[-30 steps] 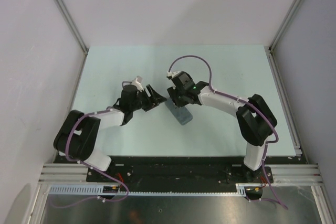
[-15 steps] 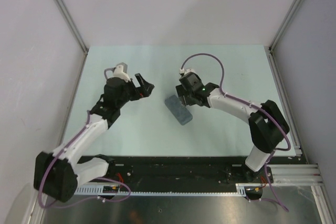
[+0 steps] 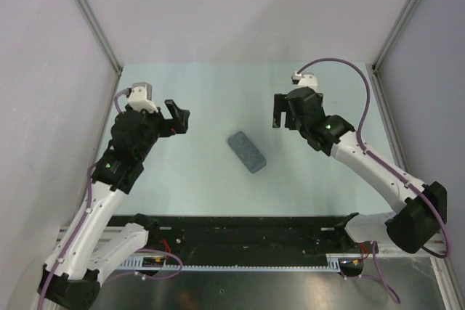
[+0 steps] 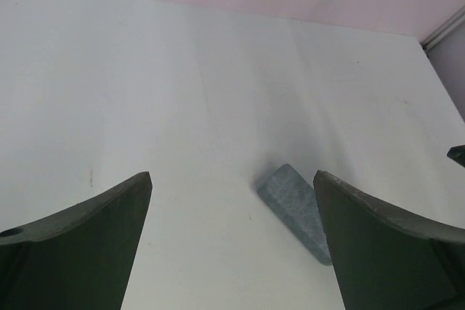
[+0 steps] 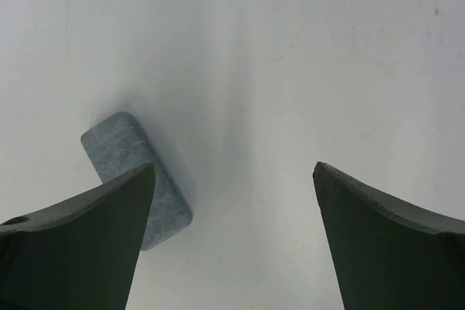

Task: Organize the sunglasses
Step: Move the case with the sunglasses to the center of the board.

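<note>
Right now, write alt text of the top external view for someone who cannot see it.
A grey rectangular case lies at a slant in the middle of a pale green table. The left claw and right claw hang open and empty either side of it, touching nothing. No sunglasses show.

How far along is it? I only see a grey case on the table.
Done, it seems: the grey case lies closed on the table, with no sunglasses in view, so they may be inside; I cannot confirm that. In hand: nothing; the left tool and right tool are open, empty, clear of the case. Left: probably nothing more.
</note>
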